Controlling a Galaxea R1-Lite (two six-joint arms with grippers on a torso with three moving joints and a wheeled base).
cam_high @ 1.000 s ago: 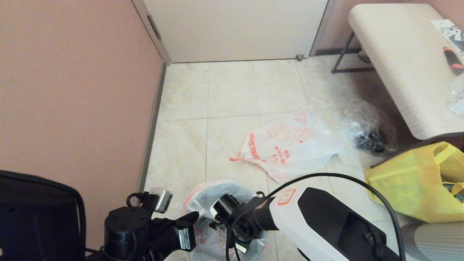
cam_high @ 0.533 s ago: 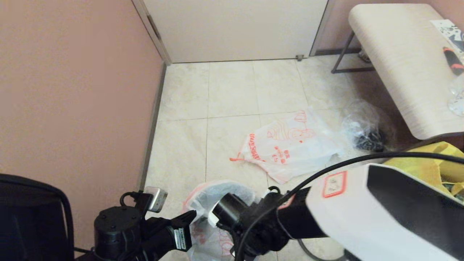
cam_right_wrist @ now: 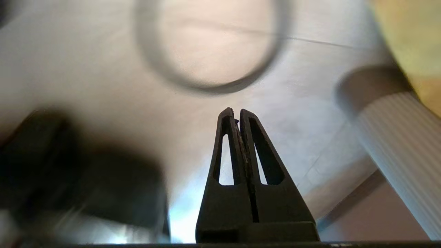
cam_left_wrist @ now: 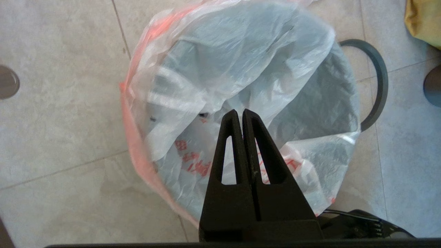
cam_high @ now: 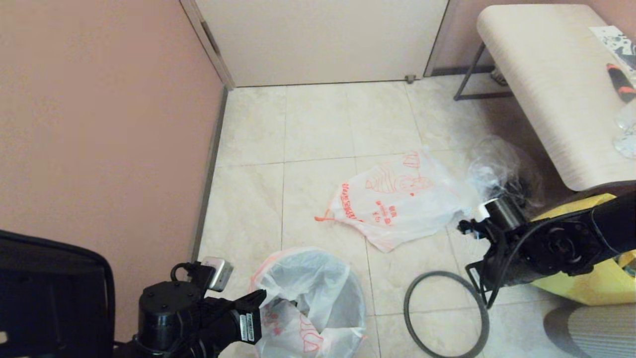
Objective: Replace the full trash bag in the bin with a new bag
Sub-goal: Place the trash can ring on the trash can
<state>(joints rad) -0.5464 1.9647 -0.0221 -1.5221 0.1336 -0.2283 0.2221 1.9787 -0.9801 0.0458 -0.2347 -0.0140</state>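
The bin [cam_high: 355,304] stands at the near centre of the floor, lined with the old trash bag [cam_high: 303,283] [cam_left_wrist: 220,65]. No bottles show through that bag. The bin's dark grey rim hoop [cam_high: 442,273] [cam_left_wrist: 380,69] [cam_right_wrist: 213,90] lies flat on the tiles to its right. Further off lies the flat new bag [cam_high: 397,199] with orange-red print; what it holds, if anything, is unclear from here. My left gripper [cam_high: 263,296] [cam_left_wrist: 239,113] is shut and empty, just above the bin's near-left rim. My right gripper [cam_high: 481,289] [cam_right_wrist: 236,112] hangs shut and empty beside the hoop's right side.
A yellow tote bag [cam_high: 571,263] sits behind my right arm. A clear bag with dark contents [cam_high: 504,186] lies under the pale bench [cam_high: 546,89]. A pink wall [cam_high: 99,124] runs along the left. A grey ribbed cylinder [cam_high: 591,328] stands at the near right.
My right arm has swung from over the bin to the right, near the yellow tote. The bin's opening and the hoop on the floor now show. The left arm has barely moved.
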